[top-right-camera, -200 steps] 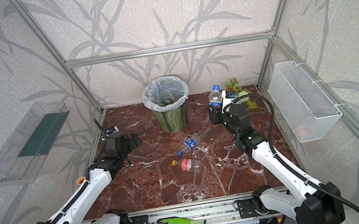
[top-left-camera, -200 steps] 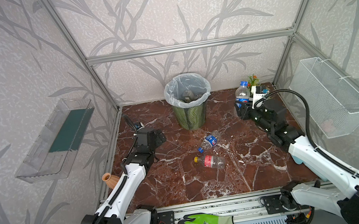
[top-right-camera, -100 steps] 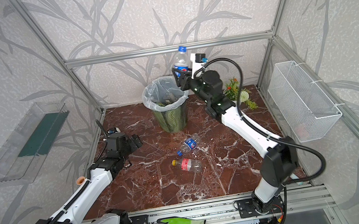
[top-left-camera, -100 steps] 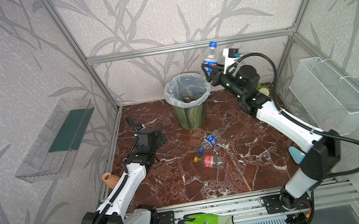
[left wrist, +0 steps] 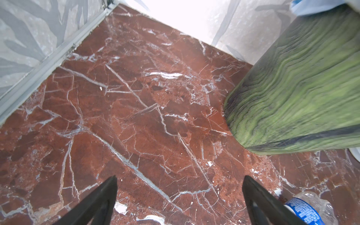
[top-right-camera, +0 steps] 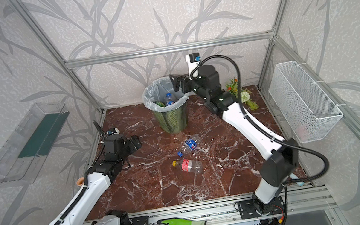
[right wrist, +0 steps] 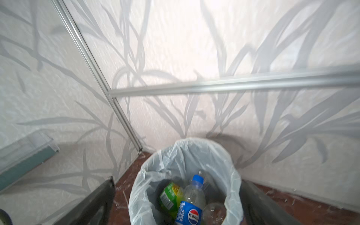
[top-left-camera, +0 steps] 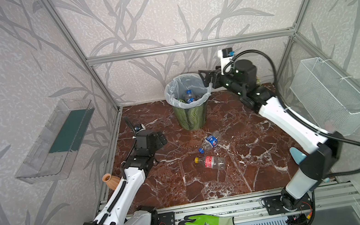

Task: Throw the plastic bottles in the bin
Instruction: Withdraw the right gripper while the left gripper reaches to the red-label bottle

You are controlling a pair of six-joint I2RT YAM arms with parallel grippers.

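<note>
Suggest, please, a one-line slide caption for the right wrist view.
Open right gripper at the liner-covered bin, with a blue-labelled bottle and a green-wrapped bottle lying inside.

left tool: jaws wide, empty, arm low | right tool: jaws wide, empty, arm raised

bin top cut off, blue-label bottle half cropped, left wrist view

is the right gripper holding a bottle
No, the right gripper is open and empty over the bin, a blue-label bottle lying inside.
</note>
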